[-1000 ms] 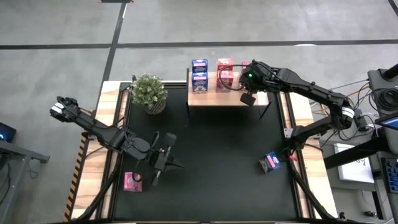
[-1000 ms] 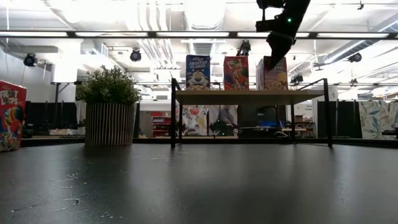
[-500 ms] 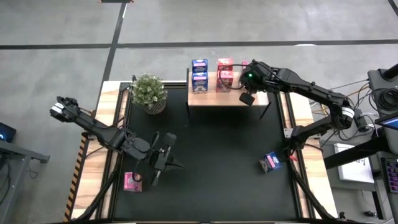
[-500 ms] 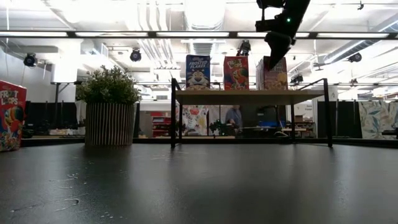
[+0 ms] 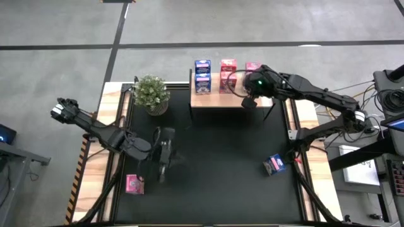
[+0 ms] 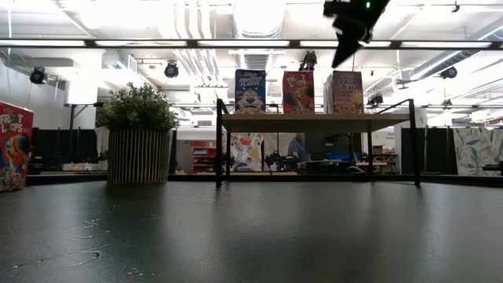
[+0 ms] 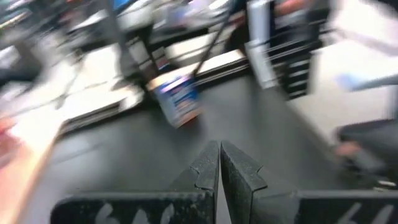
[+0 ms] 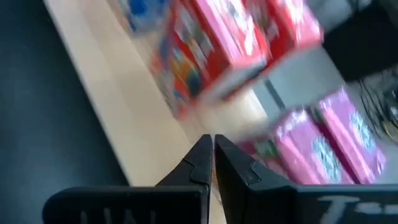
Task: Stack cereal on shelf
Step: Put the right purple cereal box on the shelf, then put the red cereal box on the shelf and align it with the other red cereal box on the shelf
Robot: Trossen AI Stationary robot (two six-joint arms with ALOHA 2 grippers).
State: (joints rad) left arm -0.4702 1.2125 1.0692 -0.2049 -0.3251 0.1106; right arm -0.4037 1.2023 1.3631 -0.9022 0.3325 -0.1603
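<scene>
The shelf (image 5: pixel 230 96) stands at the table's far edge, a pale board on thin black posts (image 6: pixel 314 123). Six cereal boxes stand upright on it, in pairs one behind the other: two blue, two red and two pink-red. My right gripper (image 6: pixel 338 61) is shut and empty, above and in front of the pink-red boxes; its wrist view shows the shut fingers (image 8: pixel 211 149) over the board. My left gripper (image 5: pixel 164 171) is shut and empty over the table's near left part. A blue box (image 5: pixel 274 165) and a pink box (image 5: pixel 134 184) lie on the table.
A potted plant (image 5: pixel 151 93) stands left of the shelf. The left wrist view shows the loose blue box (image 7: pixel 178 99) across the black tabletop. The low view shows a red box (image 6: pixel 14 145) at its left edge. A person shows in the room behind the shelf.
My right gripper has risen and drawn back from the pink-red boxes on the shelf's right end, which now stand there uncovered. My left gripper has swung and turned about over the near left of the table.
</scene>
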